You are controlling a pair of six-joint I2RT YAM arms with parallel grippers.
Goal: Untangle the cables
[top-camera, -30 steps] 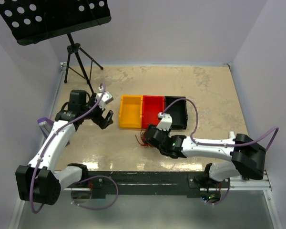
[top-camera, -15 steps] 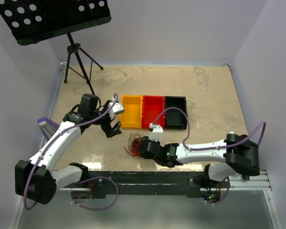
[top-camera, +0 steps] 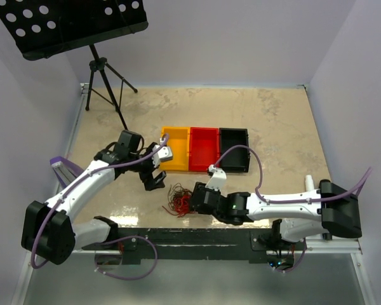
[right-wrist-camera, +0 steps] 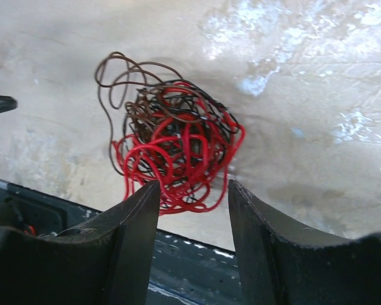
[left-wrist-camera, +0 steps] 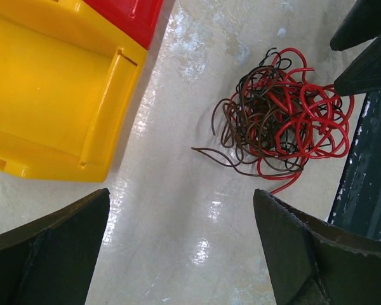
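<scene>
Right wrist view: the cables [right-wrist-camera: 171, 146], one red-and-brown knot on the table [right-wrist-camera: 317, 95], lie at the right gripper [right-wrist-camera: 192, 187], jaws parted, nothing clamped. The left gripper [left-wrist-camera: 181, 197], jaws wide apart, hovers farther off.

The overhead camera sits high behind my bases and looks down on the whole table [top-camera: 273, 121] from far off. My left wrist camera looks steeply down past its fingers [left-wrist-camera: 47, 248], close to the tabletop, and catches the yellow bin [left-wrist-camera: 44, 108]. My right wrist camera hovers closer, angled toward the near edge. All three share the cables [right-wrist-camera: 174, 149].
</scene>
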